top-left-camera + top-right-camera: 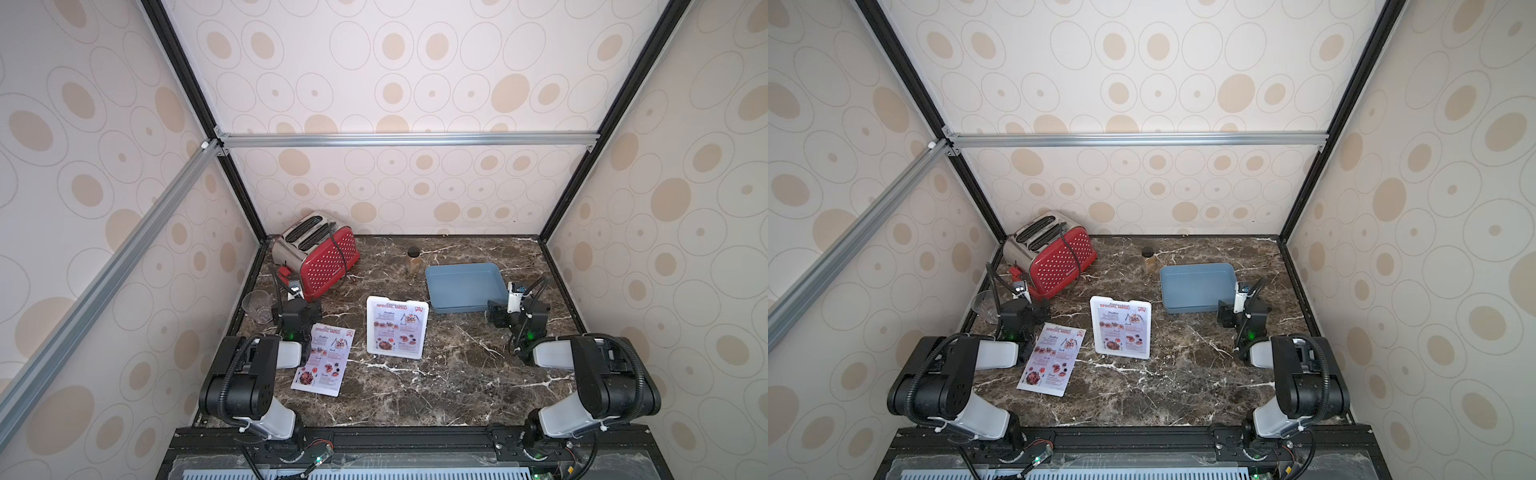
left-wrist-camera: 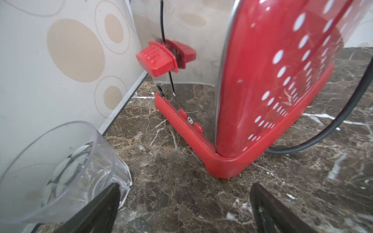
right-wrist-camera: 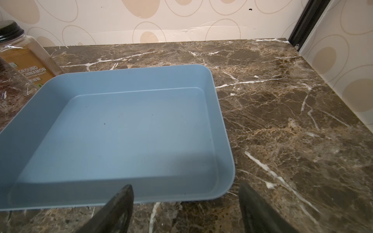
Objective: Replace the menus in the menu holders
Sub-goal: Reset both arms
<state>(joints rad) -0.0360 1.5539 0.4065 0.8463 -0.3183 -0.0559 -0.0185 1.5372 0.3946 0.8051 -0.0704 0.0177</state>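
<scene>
1. Two thin white paper sheets headed "SPECIAL MENU" in red: the inserted menu (image 1: 397,322) stands in the holder at mid-worktop, and the loose menu (image 1: 325,360) lies flat just beside the left arm.
2. Upright clear acrylic menu holder (image 1: 394,354) with a flat white base and a top edge that appears notched.
3. Handling, as judged: both sheets are light and floppy. The inserted menu is best pinched at the notch, with the holder braced against sliding or tipping. The loose menu offers only an edge or corner.
4. Left fingers (image 2: 94,213): spread, nothing between them, facing the clear plastic cup (image 2: 50,165) and the red white-dotted toaster (image 2: 272,80).
5. Right fingers (image 3: 117,209): spread and empty at the near rim of the shallow blue-grey rectangular tray (image 3: 223,125), with the cinnamon jar (image 3: 22,58) beyond.
6. Dark veined marble worktop (image 1: 436,386).
</scene>
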